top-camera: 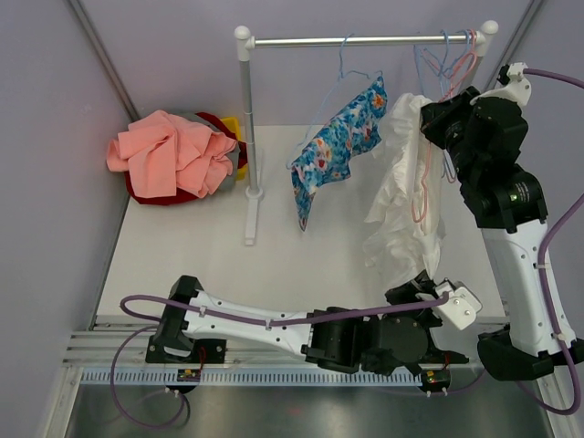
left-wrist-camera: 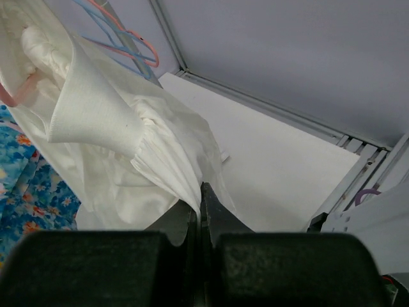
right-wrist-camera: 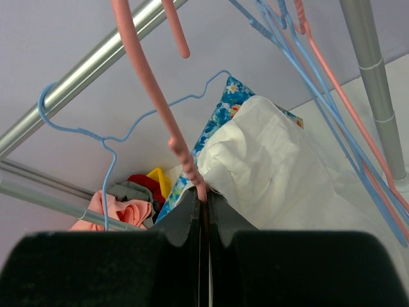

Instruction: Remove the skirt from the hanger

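A white skirt hangs on a pink hanger held off the rail by my right gripper. My left gripper is shut on the skirt's lower hem; in the left wrist view the white cloth runs down between the closed fingers. My right gripper is up by the rail, shut on the pink hanger's neck, with the skirt's bunched top right beside the fingers.
A blue floral garment hangs on a blue hanger left of the skirt. Several empty blue and pink hangers crowd the rail's right end. A pile of pink, grey, red and yellow clothes lies at the back left. The rack's post stands mid-table.
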